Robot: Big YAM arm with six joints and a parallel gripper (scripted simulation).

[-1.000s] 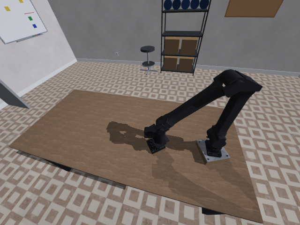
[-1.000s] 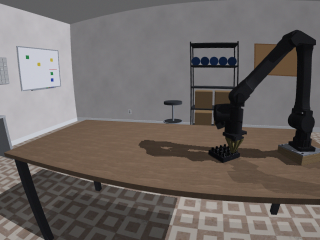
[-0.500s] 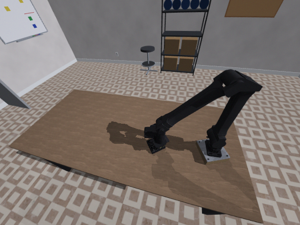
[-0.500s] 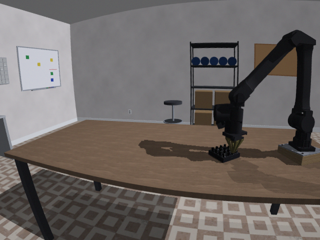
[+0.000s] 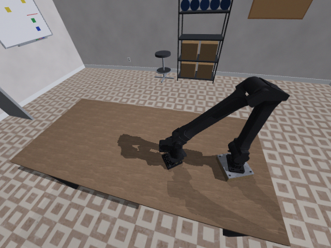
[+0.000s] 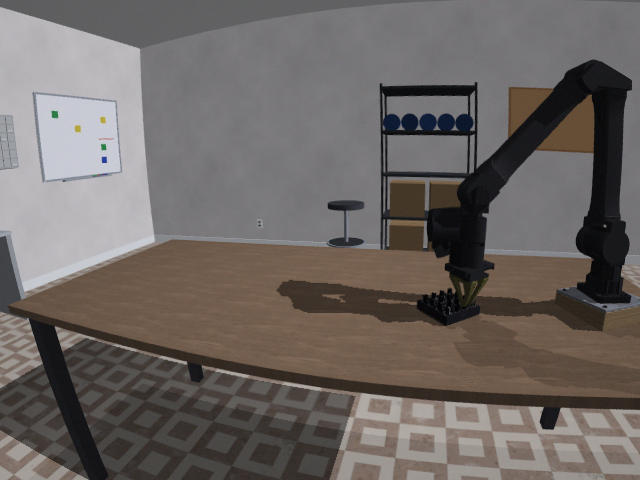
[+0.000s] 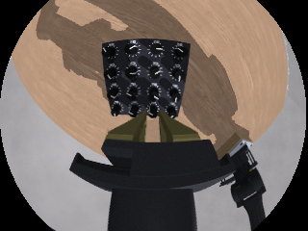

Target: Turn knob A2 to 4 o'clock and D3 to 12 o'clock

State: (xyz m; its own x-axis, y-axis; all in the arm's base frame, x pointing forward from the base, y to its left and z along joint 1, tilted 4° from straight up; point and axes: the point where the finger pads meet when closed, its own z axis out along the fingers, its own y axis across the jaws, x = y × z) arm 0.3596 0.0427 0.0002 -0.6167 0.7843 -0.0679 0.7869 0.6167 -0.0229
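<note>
The wooden table (image 5: 101, 170) (image 6: 206, 320) (image 7: 231, 29) bears the knob box (image 5: 167, 163) (image 6: 447, 317) (image 7: 144, 60), left of the arm's base (image 5: 243, 174) (image 6: 594, 307). The gripper (image 5: 177, 155) (image 6: 466, 303) (image 7: 153, 114) has its fingers slightly apart at an edge-row knob (image 7: 152, 111), apparently unclamped. Neither A2 at 4 o'clock nor D3 at 12 can be confirmed; the names are illegible, so what remains is unclear.

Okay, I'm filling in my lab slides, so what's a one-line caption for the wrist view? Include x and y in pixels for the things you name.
The gripper (image 7: 153, 114) reaches the nearest row of the black knob box (image 7: 143, 62), its fingers slightly apart.
</note>
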